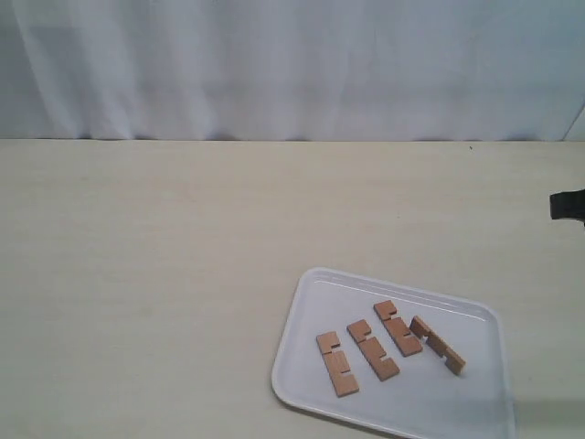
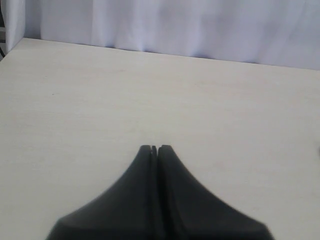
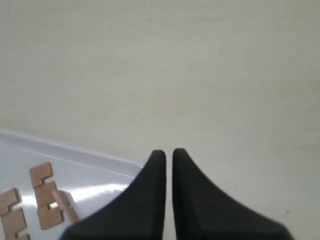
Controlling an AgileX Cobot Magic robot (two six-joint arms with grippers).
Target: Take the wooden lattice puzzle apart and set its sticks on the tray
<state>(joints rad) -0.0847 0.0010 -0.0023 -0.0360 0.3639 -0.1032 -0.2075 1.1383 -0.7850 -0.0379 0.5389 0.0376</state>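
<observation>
The wooden lattice puzzle lies apart as several separate notched sticks on the white tray at the front right. Three sticks lie flat, and the rightmost one stands on its edge. The right wrist view shows the tray's corner with sticks on it. My right gripper hovers over the bare table beside that corner, its jaws shut on nothing. A dark part of the right arm shows at the exterior view's right edge. My left gripper is shut and empty above bare table.
A pale wooden table fills the view, with a white curtain along its far edge. The left arm is out of the exterior view. Nothing else stands on the table.
</observation>
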